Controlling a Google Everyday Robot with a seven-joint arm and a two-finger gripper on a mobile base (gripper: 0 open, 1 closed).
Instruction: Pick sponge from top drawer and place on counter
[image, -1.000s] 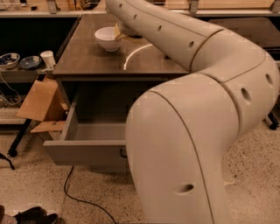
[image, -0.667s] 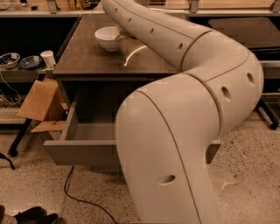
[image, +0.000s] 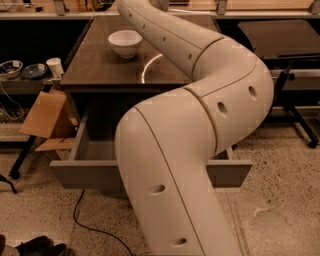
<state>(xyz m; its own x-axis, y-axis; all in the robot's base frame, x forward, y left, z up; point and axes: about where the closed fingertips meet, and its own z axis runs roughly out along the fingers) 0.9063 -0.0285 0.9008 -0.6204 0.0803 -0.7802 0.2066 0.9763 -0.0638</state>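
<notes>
Sponge unseen, pincer out of view beyond counter (image: 100, 67)

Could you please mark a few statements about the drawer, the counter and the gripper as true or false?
1. The top drawer stands pulled open. True.
2. A white bowl sits on the counter. True.
3. The sponge lies in plain view beside the bowl. False: no sponge shows anywhere, and the arm hides much of the drawer and part of the counter.
4. The gripper is down inside the drawer. False: the gripper is not in view, since the arm runs up over the counter and leaves the picture at the top edge.
5. A piece of cardboard leans to the left of the drawer. True.
</notes>
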